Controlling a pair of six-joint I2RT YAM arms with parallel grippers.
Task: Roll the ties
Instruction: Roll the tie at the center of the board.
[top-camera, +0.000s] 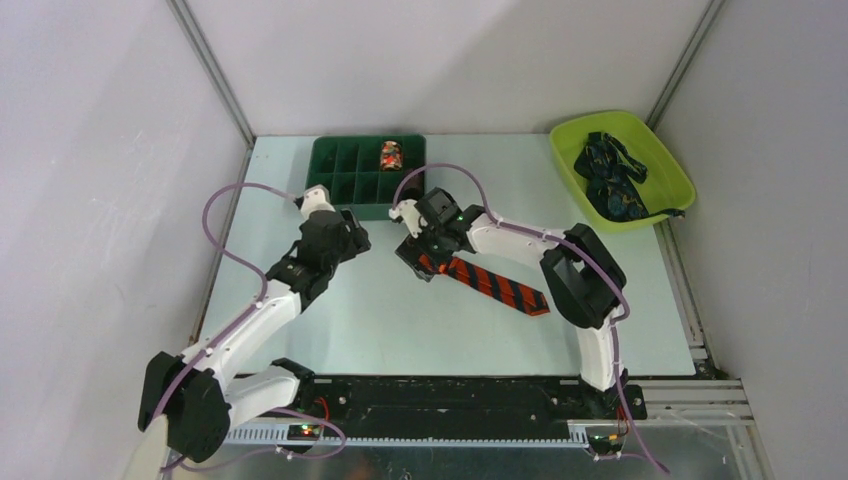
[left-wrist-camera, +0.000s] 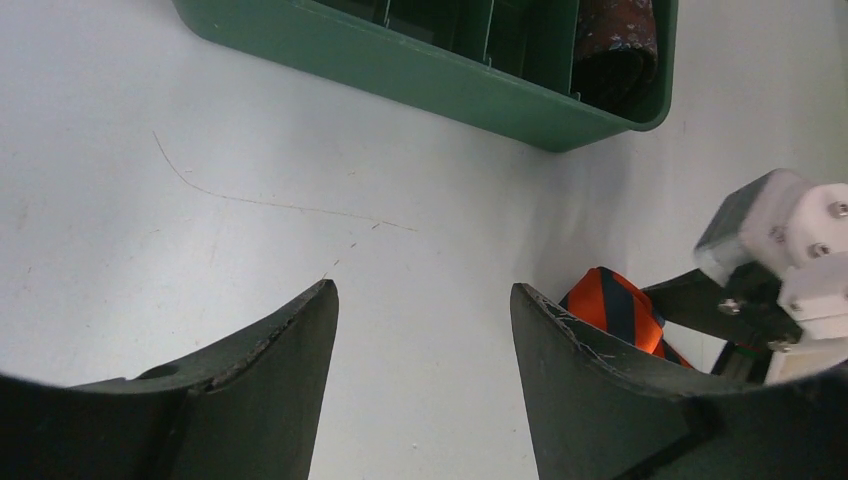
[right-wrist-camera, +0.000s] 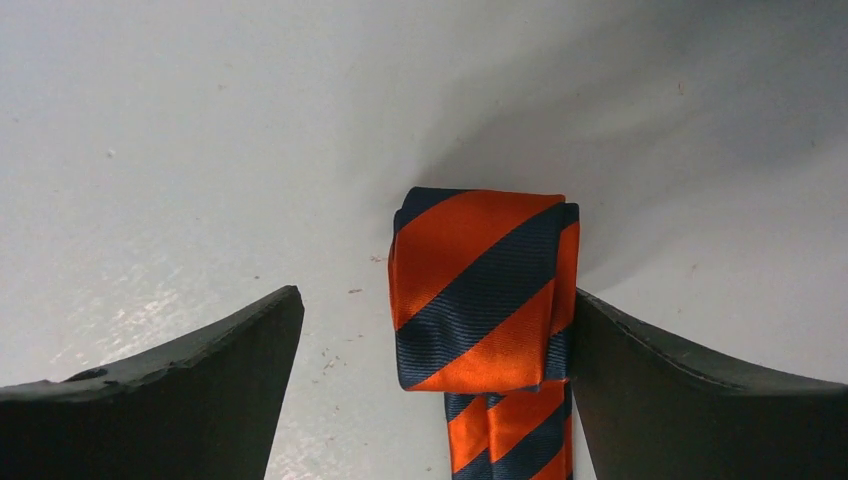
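Evidently released, the right pincer (right-wrist-camera: 436, 294) straddles the half-rolled striped tie (right-wrist-camera: 480, 290); left pincer (left-wrist-camera: 422, 288) gapes.

Left hand (left-wrist-camera: 422, 290), right hand (right-wrist-camera: 437, 292): both spread, seemingly empty.

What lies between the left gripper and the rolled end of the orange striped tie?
Only bare table, as the top view shows: the left gripper and the rolled end of the orange striped tie are apart, nothing between them.
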